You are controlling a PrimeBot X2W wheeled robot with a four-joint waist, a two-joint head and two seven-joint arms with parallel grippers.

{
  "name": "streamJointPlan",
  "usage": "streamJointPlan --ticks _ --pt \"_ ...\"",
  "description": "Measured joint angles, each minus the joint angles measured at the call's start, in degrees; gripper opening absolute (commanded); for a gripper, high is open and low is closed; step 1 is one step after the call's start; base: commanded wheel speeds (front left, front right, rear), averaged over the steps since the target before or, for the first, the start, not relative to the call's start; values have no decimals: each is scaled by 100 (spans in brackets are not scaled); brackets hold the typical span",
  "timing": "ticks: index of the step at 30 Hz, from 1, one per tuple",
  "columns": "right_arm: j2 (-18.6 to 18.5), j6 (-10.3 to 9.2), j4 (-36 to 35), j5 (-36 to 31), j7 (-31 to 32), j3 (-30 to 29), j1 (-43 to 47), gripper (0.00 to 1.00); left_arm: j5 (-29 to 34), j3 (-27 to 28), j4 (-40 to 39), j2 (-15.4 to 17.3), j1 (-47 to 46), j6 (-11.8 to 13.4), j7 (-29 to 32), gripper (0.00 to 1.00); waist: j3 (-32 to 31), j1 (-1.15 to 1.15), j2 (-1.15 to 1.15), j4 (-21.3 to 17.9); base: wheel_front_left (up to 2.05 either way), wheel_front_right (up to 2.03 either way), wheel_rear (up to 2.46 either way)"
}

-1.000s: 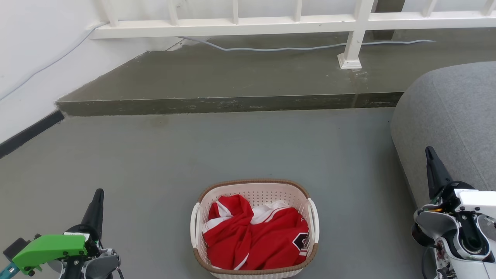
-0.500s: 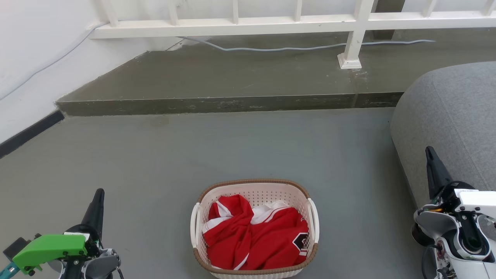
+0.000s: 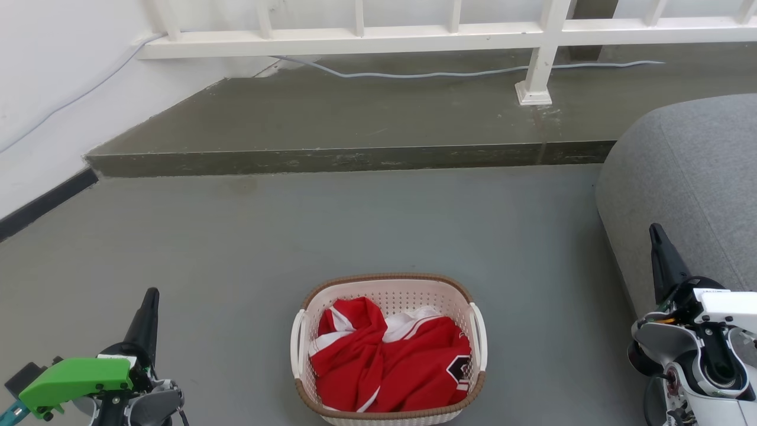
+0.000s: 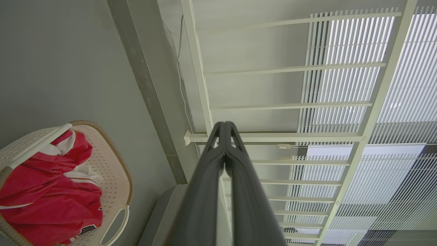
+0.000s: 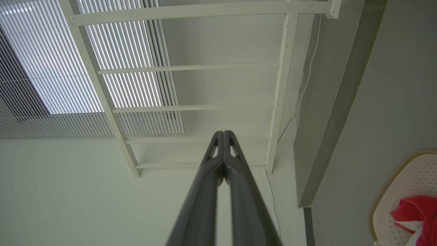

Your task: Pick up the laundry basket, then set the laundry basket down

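The laundry basket (image 3: 387, 277) stands upright on the grey floor (image 3: 355, 225), in the lower centre of the head view. It holds a crumpled red garment (image 3: 390, 367) with white trim. Both side loop handles are free.

The left hand (image 3: 151, 294) is at the lower left, well apart from the basket. Its fingers are pressed together and hold nothing. The right hand (image 3: 654, 229) is at the lower right, in front of a grey upholstered seat (image 3: 680, 177). Its fingers are likewise together and empty.

A raised concrete step (image 3: 331, 160) and a white railing (image 3: 355, 41) lie beyond the basket.
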Motion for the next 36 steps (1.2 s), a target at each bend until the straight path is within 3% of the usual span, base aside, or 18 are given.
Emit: streamJointPlan --ticks 36 --pt "2 0 -2 0 1 -10 1 0 1 14 -8 -13 0 0 1 0 0 0 0 0 0 0 0"
